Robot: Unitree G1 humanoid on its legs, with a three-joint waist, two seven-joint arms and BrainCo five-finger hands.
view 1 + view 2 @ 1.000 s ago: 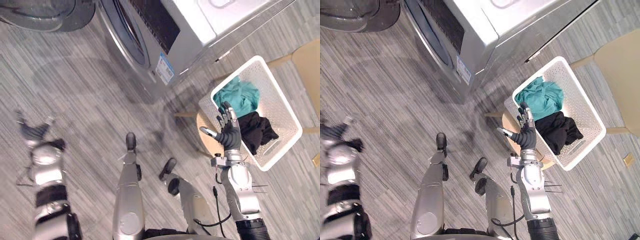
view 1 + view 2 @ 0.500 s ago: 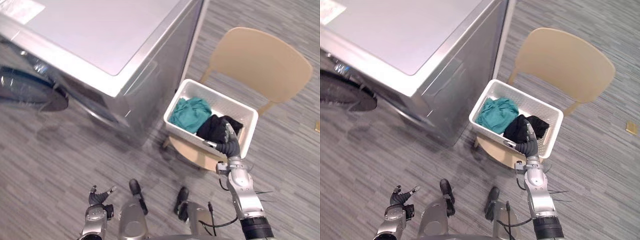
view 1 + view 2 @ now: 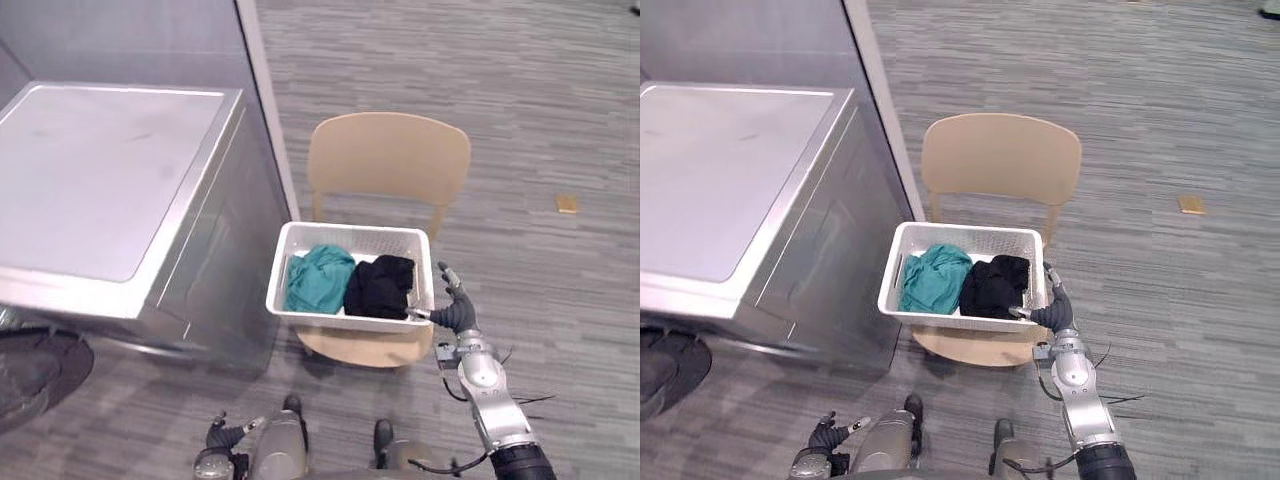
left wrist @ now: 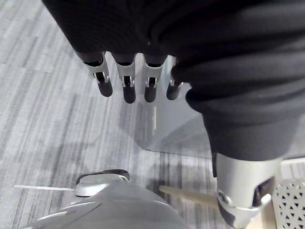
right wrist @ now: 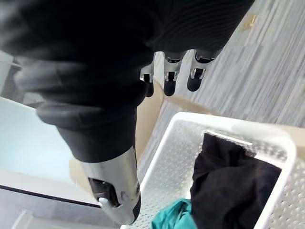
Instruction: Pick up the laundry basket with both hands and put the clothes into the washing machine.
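Basket (image 3: 352, 236): white perforated plastic tub, centre of the frame, sitting on a chair seat.

Largest first.
- Washer (image 3: 100, 190): grey box filling the left side of the frame. Its near side wall stands just beside the basket's left end.
- Chair (image 3: 388, 160): tan, with its back above the basket in the frame. The seat edge shows below the basket's front wall.
- Basket again: long side towards the robot, short ends at frame left and right. It looks stiff and, by my reading, light, since it is only part full. Smooth plastic may slip under straight fingers. Best hold is probably one hand at each short end, under the rim or in the grip slot visible in the left end wall. Keep it level.
- Teal cloth (image 3: 318, 280): crumpled in the left half. It is soft and likely to shift if the basket tips.
- Black cloth (image 3: 380, 288): bunched in the right half, touching the teal one.
- Right hand (image 3: 456, 311): just beside the basket's right end, at rim height. The fingers are straight and spread, holding nothing. The thumb points at the rim corner; whether it makes contact, cannot tell.
- Left hand (image 3: 222, 434): bottom edge of the frame, left of centre, well apart from the basket and below it. The fingers are relaxed and empty. It needs to get to the left end before any lift.
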